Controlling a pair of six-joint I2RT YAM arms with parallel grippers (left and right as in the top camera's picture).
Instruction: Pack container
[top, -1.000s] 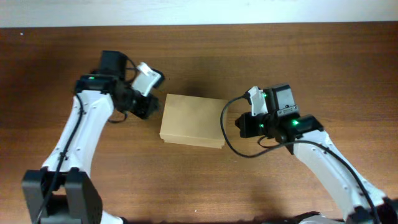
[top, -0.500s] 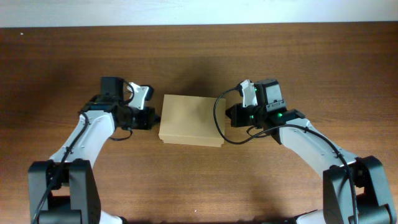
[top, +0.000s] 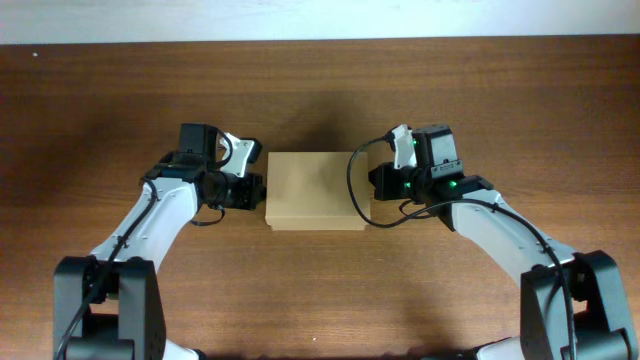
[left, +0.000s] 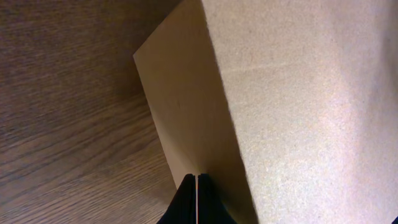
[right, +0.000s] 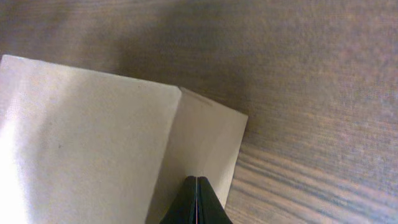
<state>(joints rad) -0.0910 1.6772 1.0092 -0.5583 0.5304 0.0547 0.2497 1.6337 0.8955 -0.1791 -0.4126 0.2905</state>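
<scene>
The container (top: 313, 190) is a plain brown cardboard box with its lid down, standing in the middle of the wooden table. My left gripper (top: 259, 189) is shut and empty, with its tips against the box's left side wall (left: 186, 124). My right gripper (top: 372, 183) is shut and empty, with its tips against the box's right side wall (right: 208, 143). In the left wrist view the shut fingers (left: 196, 186) touch the wall low down. In the right wrist view the shut fingers (right: 196, 186) touch the opposite wall. The box's contents are hidden.
The dark wooden table (top: 320, 290) lies all round the box. A pale wall strip (top: 320, 20) runs along the far edge. A black cable (top: 356, 205) from the right arm loops over the box's right edge.
Both arms have closed in on the box from its two sides. The box has shifted slightly right and squared up between the shut grippers.
</scene>
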